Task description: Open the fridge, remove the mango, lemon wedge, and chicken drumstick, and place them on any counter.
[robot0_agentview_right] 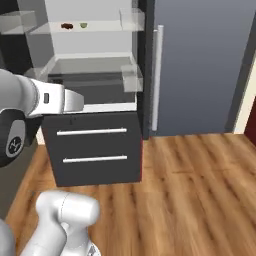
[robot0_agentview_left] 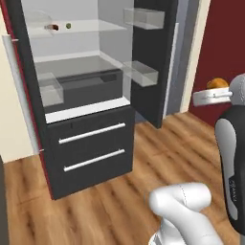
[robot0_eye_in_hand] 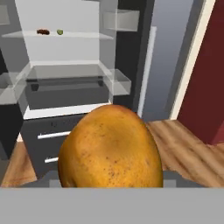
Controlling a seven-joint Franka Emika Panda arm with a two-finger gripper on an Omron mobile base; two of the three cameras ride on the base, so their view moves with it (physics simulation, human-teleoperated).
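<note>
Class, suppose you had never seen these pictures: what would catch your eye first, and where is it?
First comes the mango, a big speckled orange fruit that looms in the foreground of the hand view, held in the gripper at the right of the left base view, away from the fridge. Next is the fridge, its door open, with the chicken drumstick and the lemon wedge side by side on its top glass shelf.

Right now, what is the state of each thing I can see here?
fridge: upper door open, two lower drawers shut
mango: held in the gripper, out of the fridge
gripper: shut on the mango
chicken drumstick: on upper shelf
lemon wedge: beside it, on same shelf
</note>
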